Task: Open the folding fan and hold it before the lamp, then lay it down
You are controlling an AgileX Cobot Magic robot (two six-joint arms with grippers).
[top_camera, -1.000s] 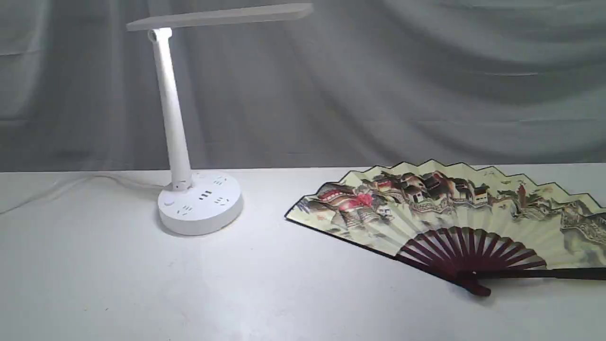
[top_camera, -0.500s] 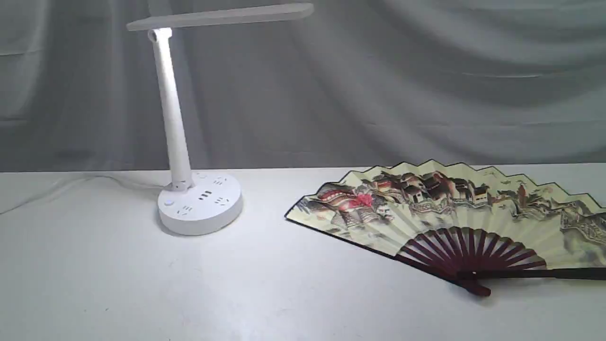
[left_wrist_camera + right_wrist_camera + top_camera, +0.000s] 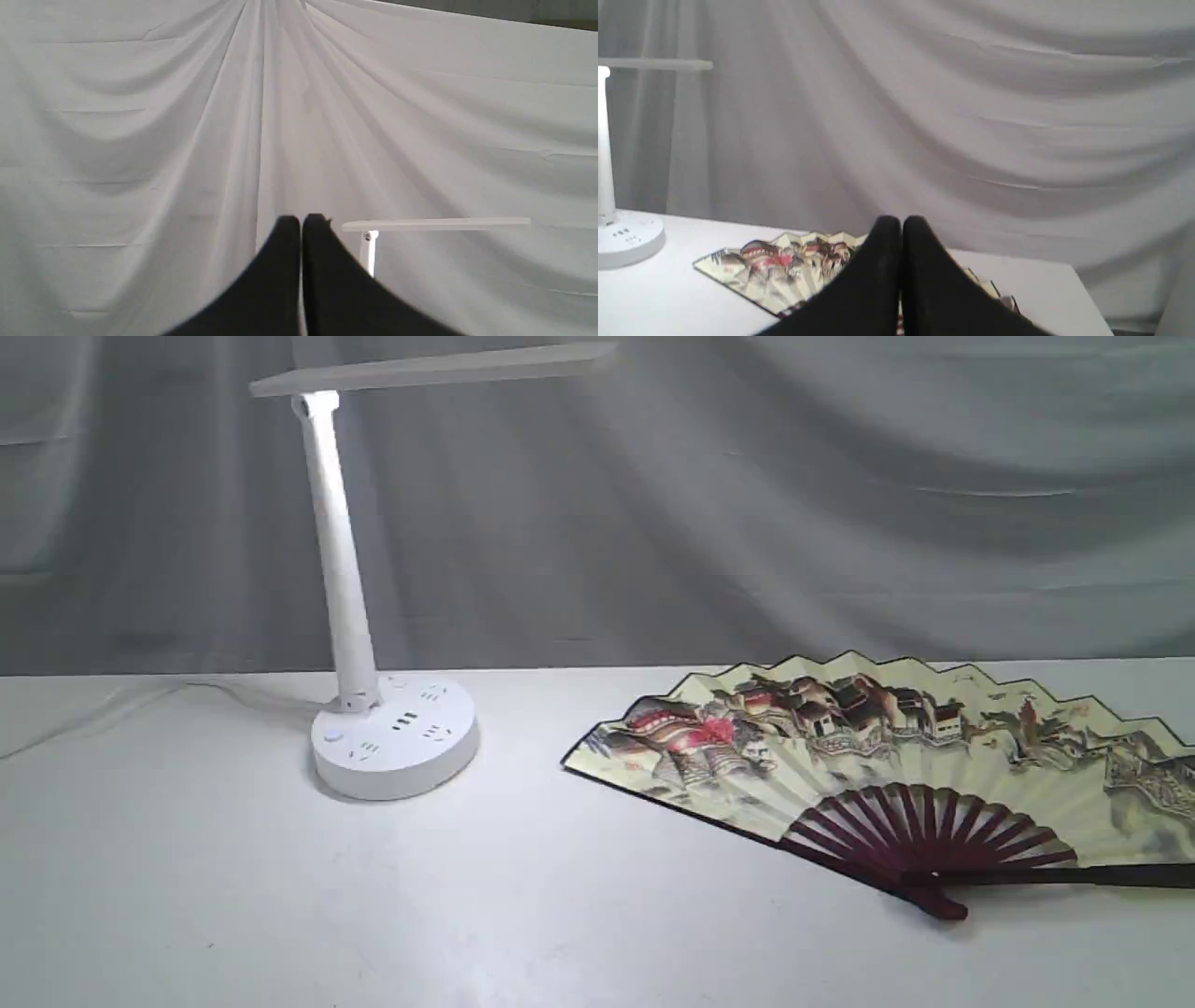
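Note:
The folding fan (image 3: 887, 756) lies spread open and flat on the white table at the right, painted side up, its maroon ribs meeting at a pivot near the front. It also shows in the right wrist view (image 3: 784, 270), partly hidden behind my right gripper (image 3: 901, 221), which is shut and empty, raised above and short of the fan. The white lamp (image 3: 345, 579) stands at the left on its round base, bar head reaching right. The left gripper (image 3: 301, 220) is shut and empty, held high with the lamp (image 3: 434, 224) head beyond it. Neither gripper appears in the exterior view.
A grey draped cloth (image 3: 747, 504) hangs behind the table. A white cable (image 3: 140, 700) runs from the lamp base off to the left. The table's right edge (image 3: 1087, 298) lies just past the fan.

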